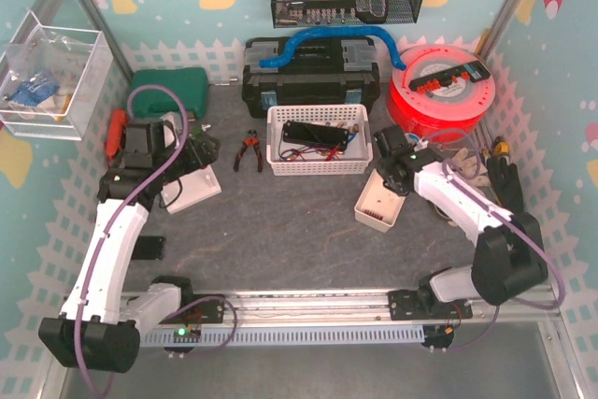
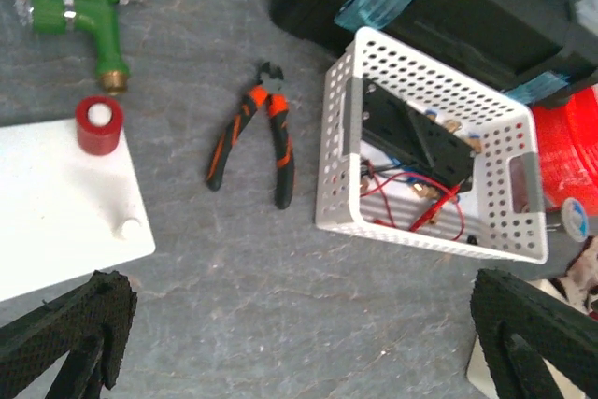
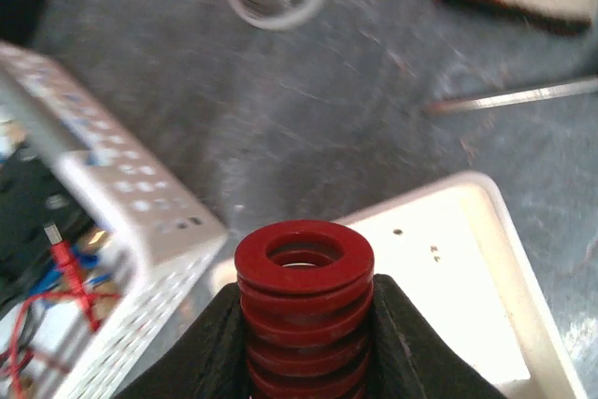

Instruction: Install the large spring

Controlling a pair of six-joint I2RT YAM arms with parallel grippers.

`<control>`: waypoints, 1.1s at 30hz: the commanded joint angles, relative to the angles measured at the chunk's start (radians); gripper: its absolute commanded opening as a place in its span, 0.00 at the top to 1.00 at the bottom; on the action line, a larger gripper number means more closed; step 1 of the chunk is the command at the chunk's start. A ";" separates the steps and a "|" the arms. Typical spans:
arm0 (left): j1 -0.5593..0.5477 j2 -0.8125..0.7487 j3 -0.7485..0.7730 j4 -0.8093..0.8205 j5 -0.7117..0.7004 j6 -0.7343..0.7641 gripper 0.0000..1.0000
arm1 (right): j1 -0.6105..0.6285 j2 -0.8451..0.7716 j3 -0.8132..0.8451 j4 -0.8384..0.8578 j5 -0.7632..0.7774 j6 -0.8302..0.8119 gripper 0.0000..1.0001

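Note:
The large spring is a thick red coil standing upright between the black fingers of my right gripper, which is shut on it. It hangs over the edge of a white box. From above, the right gripper sits just beyond that box; the spring is hidden there. My left gripper is open over bare table, nothing between its pads. Beside it lies a white plate with a red cylinder round a white peg and a small bare peg.
A white perforated basket with wires stands mid-table, left of the spring. Orange-black pliers and a green hose nozzle lie near the plate. A black toolbox and a red spool stand at the back.

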 commanded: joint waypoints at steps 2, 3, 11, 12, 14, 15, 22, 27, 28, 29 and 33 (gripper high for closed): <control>0.004 0.005 0.090 -0.004 0.060 -0.023 0.07 | -0.004 -0.115 0.078 0.024 0.034 -0.454 0.91; 0.004 0.004 0.102 0.000 0.077 -0.016 0.09 | -0.001 -0.134 0.084 0.038 0.017 -0.522 0.91; -0.026 -0.016 0.105 0.068 0.222 -0.002 0.29 | 0.067 -0.272 0.018 0.314 -0.300 -1.051 0.89; -0.038 -0.014 0.096 0.080 0.242 -0.006 0.30 | 0.095 -0.283 0.008 0.349 -0.336 -1.096 0.89; -0.068 -0.010 0.087 0.100 0.278 -0.009 0.32 | 0.143 -0.292 -0.006 0.416 -0.399 -1.179 0.89; -0.087 -0.007 0.083 0.113 0.289 -0.009 0.32 | 0.178 -0.290 -0.013 0.450 -0.418 -1.238 0.89; -0.223 0.016 0.077 0.212 0.306 -0.042 0.42 | 0.346 -0.207 -0.025 0.648 -0.438 -1.521 0.90; -0.330 0.041 0.071 0.269 0.283 -0.056 0.52 | 0.362 -0.154 -0.049 0.805 -0.446 -1.579 0.93; -0.332 0.044 0.063 0.292 0.294 -0.063 0.52 | 0.362 -0.146 -0.052 0.825 -0.454 -1.583 0.93; -0.358 0.046 0.051 0.325 0.307 -0.072 0.52 | 0.364 -0.141 -0.059 0.851 -0.468 -1.590 0.93; -0.387 0.079 0.029 0.363 0.305 -0.081 0.51 | 0.376 -0.122 -0.074 0.895 -0.459 -1.619 0.94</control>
